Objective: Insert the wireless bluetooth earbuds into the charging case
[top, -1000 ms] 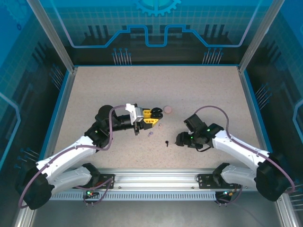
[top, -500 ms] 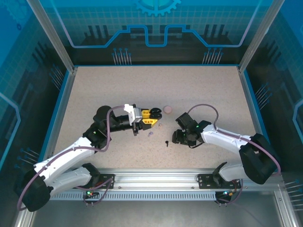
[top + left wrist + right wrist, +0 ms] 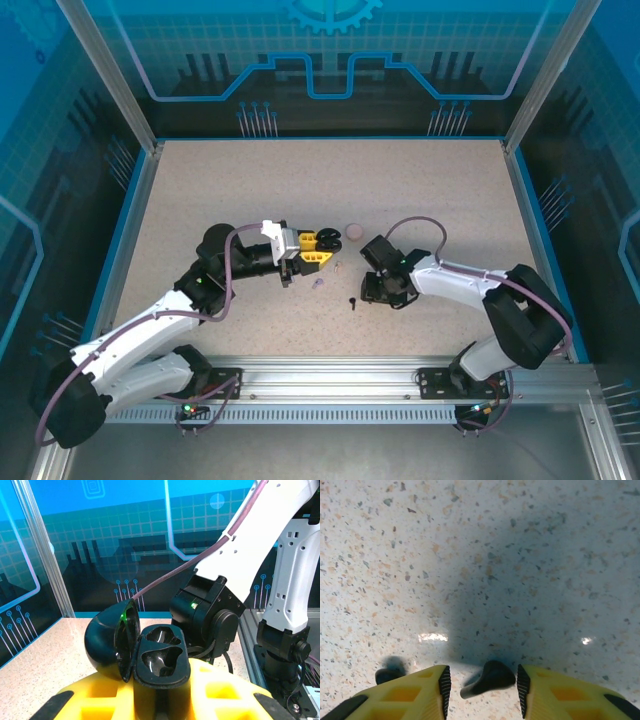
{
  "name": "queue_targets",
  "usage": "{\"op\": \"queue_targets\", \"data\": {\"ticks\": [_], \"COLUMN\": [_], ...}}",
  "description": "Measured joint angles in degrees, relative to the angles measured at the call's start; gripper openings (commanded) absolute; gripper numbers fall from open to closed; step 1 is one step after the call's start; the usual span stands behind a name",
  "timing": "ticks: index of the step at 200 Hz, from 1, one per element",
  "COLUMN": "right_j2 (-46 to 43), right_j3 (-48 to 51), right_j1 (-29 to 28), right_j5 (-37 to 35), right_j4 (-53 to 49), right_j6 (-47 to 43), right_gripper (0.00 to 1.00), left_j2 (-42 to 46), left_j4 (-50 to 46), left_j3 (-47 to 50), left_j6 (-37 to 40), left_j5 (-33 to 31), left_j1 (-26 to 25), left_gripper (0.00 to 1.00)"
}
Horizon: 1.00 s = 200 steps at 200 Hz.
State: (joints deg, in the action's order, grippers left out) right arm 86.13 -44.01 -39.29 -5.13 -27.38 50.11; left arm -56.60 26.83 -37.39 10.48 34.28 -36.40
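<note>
1. Speckled beige tabletop (image 3: 420, 190) fills the floor of a cell walled with blue patterned panels (image 3: 330, 60). Both my arms reach in from the near edge and meet near the middle.
2. My left pincer (image 3: 322, 245) is clamped on a black round clamshell charging case (image 3: 160, 655), which sits between the yellow fingers (image 3: 75, 700).
3. The case's domed lid (image 3: 107, 640) is swung open to one side. Two moulded wells in its base face up.
4. Seen from my left wrist, the dark joint of my right arm (image 3: 210, 615) stands just behind the case, with a green light on it.
5. My right pincer (image 3: 484, 680) points down at the table with its yellow fingers apart.
6. A black stemmed earbud (image 3: 487, 677) lies on the table between those fingers. It is close against my right pad, with a gap to the left one, and I cannot tell whether it touches.
7. A dark blurred shape (image 3: 390, 672) sits just outside my left finger in that view. I cannot tell what it is.
8. From above, a pale pink stemmed earbud (image 3: 338, 267) and a lilac stemmed earbud (image 3: 317, 284) lie on the table near my left pincer, on its near side. They are apart from each other.
9. A pale pink round disc (image 3: 353, 231) rests on the table just beside the left pincer's tip, on the far side.
</note>
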Motion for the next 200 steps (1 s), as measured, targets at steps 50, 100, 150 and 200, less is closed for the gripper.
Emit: {"op": "queue_targets", "data": {"ticks": [50,100,150,200], "right_j2": [1.9,3.2,5.5,5.9], "right_j3": [-0.7,-2.2,-4.5,-5.2], "right_j1": [-0.5,-0.5,-0.5,-0.5], "right_j5": [-0.3,-0.4,-0.9,-1.0], "right_j4": [-0.2,-1.8,-4.9,-6.0], "right_j6": [0.0,-0.2,-1.9,-2.8], "right_gripper": [0.39,0.34,0.27,0.24], "left_j2": [0.0,0.0,0.1,0.3], "left_j4": [-0.1,-0.7,-1.0,-1.1], "left_j3": [0.0,0.0,0.0,0.0], "left_j6": [0.0,0.0,0.0,0.0], "left_j5": [0.0,0.0,0.0,0.0], "left_j1": [0.0,0.0,0.0,0.0], "left_gripper": [0.0,0.0,0.0,0.0]}}
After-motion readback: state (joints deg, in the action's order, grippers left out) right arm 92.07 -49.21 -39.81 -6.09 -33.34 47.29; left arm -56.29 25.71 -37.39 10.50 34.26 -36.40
